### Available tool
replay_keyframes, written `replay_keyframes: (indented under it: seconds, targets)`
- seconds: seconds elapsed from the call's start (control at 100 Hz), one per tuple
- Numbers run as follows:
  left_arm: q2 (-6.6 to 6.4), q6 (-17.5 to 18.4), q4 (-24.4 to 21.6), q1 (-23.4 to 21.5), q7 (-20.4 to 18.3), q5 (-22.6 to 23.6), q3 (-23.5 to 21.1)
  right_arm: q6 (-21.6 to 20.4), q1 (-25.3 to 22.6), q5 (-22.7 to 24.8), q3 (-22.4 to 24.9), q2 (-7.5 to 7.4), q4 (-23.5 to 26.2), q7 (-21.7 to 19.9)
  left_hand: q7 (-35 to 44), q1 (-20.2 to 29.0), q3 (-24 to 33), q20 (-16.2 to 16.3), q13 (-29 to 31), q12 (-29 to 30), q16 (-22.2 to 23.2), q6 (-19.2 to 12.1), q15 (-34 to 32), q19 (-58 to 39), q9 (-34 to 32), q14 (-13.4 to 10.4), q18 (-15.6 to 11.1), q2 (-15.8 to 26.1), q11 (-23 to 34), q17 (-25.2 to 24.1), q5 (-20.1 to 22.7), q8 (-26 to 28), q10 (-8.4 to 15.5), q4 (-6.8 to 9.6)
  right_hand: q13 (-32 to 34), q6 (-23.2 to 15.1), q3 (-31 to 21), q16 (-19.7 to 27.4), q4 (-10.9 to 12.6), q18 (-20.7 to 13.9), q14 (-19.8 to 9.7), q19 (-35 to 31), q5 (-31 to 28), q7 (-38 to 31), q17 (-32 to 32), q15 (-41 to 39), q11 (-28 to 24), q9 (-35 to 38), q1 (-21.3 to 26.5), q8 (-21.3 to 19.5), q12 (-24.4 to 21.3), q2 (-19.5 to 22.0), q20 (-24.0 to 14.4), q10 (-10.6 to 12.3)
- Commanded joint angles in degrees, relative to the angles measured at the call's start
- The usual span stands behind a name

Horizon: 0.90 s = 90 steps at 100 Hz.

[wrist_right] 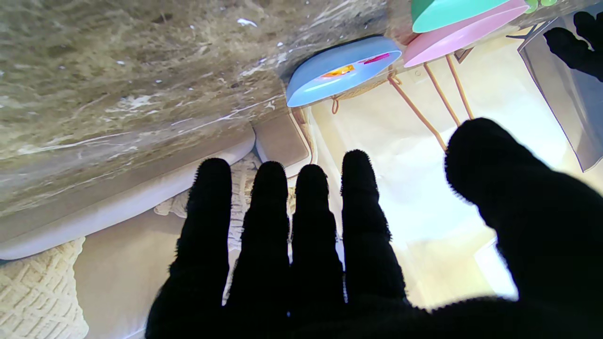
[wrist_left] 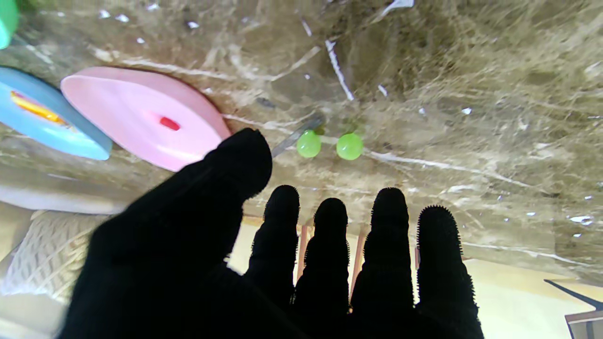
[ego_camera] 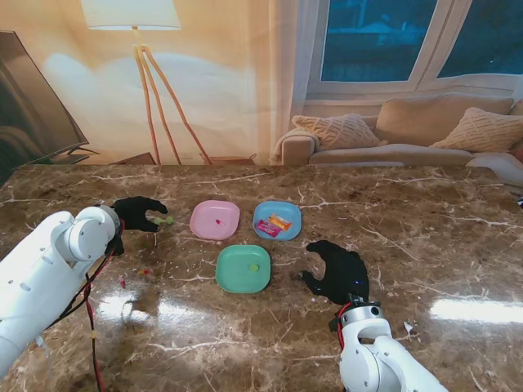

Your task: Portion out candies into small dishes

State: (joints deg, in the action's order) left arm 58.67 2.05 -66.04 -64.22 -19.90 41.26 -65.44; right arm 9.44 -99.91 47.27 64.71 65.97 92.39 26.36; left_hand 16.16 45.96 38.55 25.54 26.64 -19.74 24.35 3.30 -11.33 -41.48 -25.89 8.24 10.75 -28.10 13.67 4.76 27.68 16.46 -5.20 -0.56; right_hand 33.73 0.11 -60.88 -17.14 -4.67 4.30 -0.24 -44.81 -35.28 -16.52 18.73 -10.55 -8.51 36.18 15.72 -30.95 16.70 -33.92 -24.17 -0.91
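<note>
From the stand, the left hand (ego_camera: 137,214) is being held open near two green candies (ego_camera: 164,220), just left of the pink dish (ego_camera: 215,220). The right hand (ego_camera: 337,272) is being held open too, empty, right of the green dish (ego_camera: 243,268).

In the left wrist view, the candies (wrist_left: 330,145) are lying on the table just past the fingertips (wrist_left: 330,212). They are round, so they could be knocked away by a clumsy pinch.

In the right wrist view, the blue dish (wrist_right: 340,71) is being seen well apart from the spread fingers (wrist_right: 311,216).

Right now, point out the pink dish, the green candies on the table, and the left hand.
pink dish (ego_camera: 215,220): stand view, inner floor.
green candies (wrist_left: 349,146): left wrist view, one candy's centre.
left hand (ego_camera: 137,214): stand view, back of hand.
</note>
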Motion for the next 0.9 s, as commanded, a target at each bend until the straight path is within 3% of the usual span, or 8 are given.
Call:
replay_keyframes:
  seconds: [0.0,0.21,0.46,0.59,0.89]
  targets:
    - [0.25,0.4,1.7,1.2,0.5,-0.4,0.7,0.2,-0.3,-0.4,0.0,0.21,-0.4,-0.8,-1.0,1.7,0.9,0.5,-1.5,0.8,0.2,-0.9,-0.1,-0.2,3.3,-1.1,0.6,0.7,-0.5,-1.2,-2.2,-1.6,2.1,-0.24,-1.6,-1.1,0.7,0.7,0.9,0.3,1.5,0.7,0.9,-0.3,-0.9,0.2,0.7,-1.5,-1.3,0.5,-1.0,0.2,0.2,-0.4]
    - [1.33,0.3,8.4,5.4,5.9,-1.5,5.5,0.4,-0.1,-0.7,-0.1,0.30,-0.7,-0.7,-1.6,2.4,0.0,1.3,-1.0,1.5,1.1,-1.3,-1.4,-1.0,4.6,-1.1,0.5,1.1,0.7,-1.1,-4.3,-3.2,2.5,-0.34,-1.4,-1.1,0.7,0.5,0.9,0.4,1.5,0.6,0.8,-0.4,-0.8,0.0,0.6,-1.4,-1.3,0.5,-0.8,0.4,-0.1,-0.4]
    - [2.05,-0.3,15.1,10.1,7.2,-3.6,11.5,0.6,0.3,-1.2,-0.3,0.26,-0.9,-1.6,0.0,7.5,1.7,3.1,0.2,-1.1,5.0,-1.7,-4.5,-2.5,4.0,-0.9,1.1,0.7,2.7,-0.4,-4.5,-3.8,3.0,-0.43,-1.5,-1.2,0.7,0.2,0.9,0.6,1.7,0.4,0.8,-0.4,-0.7,-0.2,0.5,-1.3,-1.3,0.6,-0.6,0.4,-0.4,-0.5]
    - [2.36,-0.2,18.0,12.0,8.2,-4.2,14.0,0.8,0.3,-1.4,-0.3,0.27,-0.7,-1.8,1.6,7.9,1.7,4.1,1.0,-2.5,6.6,-1.7,-5.8,-3.9,3.3,-0.9,1.2,0.5,3.5,0.8,-3.9,-3.1,2.9,-0.64,-1.4,-1.2,0.7,0.1,0.9,0.7,1.7,0.3,0.8,-0.4,-0.7,-0.3,0.5,-1.2,-1.4,0.6,-0.5,0.4,-0.7,-0.5]
    - [2.97,1.3,23.2,14.9,10.2,-5.4,18.4,1.2,0.6,-1.8,-0.4,0.25,-0.5,-2.7,11.0,7.5,1.5,5.9,2.6,-8.1,9.2,-4.8,-8.3,-6.9,-0.1,-0.8,1.5,-0.6,7.2,1.9,-0.3,4.6,3.6,-0.96,-1.4,-1.2,0.6,-0.2,0.9,0.8,1.7,0.2,0.8,-0.5,-0.7,-0.4,0.5,-1.2,-1.3,0.6,-0.4,0.5,-1.1,-0.5]
